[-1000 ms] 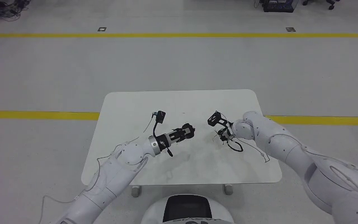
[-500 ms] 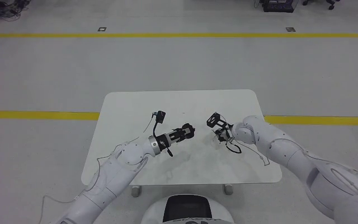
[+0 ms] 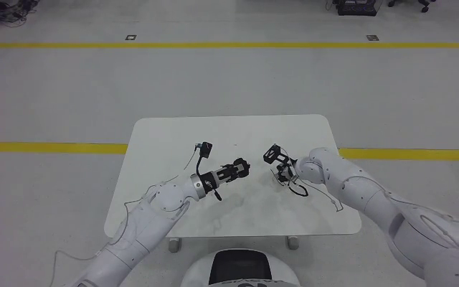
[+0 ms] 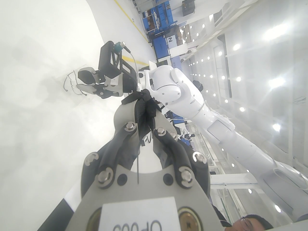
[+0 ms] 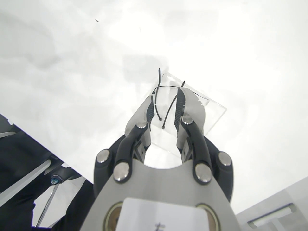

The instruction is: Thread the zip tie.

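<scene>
- Left hand point(image 4: 142, 99): clenched on a thin black strand, the held tie point(image 4: 138, 169), judged to be a zip tie. Its tail runs back between the fingers toward the wrist. The hand is raised over the counter point(image 3: 179, 143), near mid-counter in the top view.
- Right hand point(image 5: 166, 94): released, fingers spread. It hangs directly over the loose zip ties point(image 5: 156, 104), one finger on either side of them, and grasps nothing.
- Loose zip ties: at least two black ties, crossing lightly, on a clear sheet point(image 5: 214, 111) lying on the counter. Their long axes run roughly along the line of the fingers, not across the gap.
- Key relation, top view: the right hand point(image 3: 281, 174) lies at about 3 o'clock from the left hand point(image 3: 244, 169). The two are near each other but apart. The right hand is much the nearer to the loose ties.
- Judgement: closing on one tie alone looks delicate, since they overlap and the sheet may slide.
- Other items: small dark specks point(image 5: 96, 20) on the counter, well away from the ties. Nothing lies between the two hands.
</scene>
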Available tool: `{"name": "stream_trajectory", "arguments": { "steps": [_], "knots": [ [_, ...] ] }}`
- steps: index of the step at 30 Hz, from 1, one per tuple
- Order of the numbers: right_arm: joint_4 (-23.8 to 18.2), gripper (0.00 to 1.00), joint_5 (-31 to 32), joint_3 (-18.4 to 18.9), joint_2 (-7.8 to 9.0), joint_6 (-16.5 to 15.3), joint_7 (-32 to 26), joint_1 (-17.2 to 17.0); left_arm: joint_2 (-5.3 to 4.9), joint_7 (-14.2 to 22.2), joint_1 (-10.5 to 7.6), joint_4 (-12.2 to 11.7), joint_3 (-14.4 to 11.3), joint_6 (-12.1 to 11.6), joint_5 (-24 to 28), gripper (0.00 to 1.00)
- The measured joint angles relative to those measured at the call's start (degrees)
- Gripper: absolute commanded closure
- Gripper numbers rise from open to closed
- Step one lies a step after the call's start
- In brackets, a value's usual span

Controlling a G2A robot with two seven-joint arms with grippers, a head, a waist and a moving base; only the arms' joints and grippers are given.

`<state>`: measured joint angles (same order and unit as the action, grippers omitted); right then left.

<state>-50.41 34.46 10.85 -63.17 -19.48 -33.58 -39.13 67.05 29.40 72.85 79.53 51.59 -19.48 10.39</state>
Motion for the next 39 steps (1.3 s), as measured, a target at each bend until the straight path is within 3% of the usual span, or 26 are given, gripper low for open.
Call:
{"name": "stream_trajectory", "arguments": {
  "steps": [19,31,34,36,39],
  "knots": [
    [4.75,0.91,-0.60,0.59,-2.80,0.00,-4.43,0.21,0.00,0.00,0.00,0.00,0.00,0.00,0.00,1.00],
    [8.16,0.91,0.06,0.98,-5.18,0.00,-5.30,0.17,0.00,0.00,0.00,0.00,0.00,0.00,0.00,1.00],
    [8.70,0.87,0.49,1.18,-5.56,0.00,-5.28,0.11,0.00,0.00,0.00,0.00,0.00,0.00,0.00,1.00],
    [8.99,0.77,0.80,1.34,-5.78,0.00,-5.29,0.05,0.00,0.00,0.00,0.00,0.00,0.00,0.00,1.00],
    [9.31,0.78,1.22,1.59,-6.01,0.00,-5.34,-0.04,0.00,0.00,0.00,0.00,0.00,0.00,0.00,1.00]
  ]
}}
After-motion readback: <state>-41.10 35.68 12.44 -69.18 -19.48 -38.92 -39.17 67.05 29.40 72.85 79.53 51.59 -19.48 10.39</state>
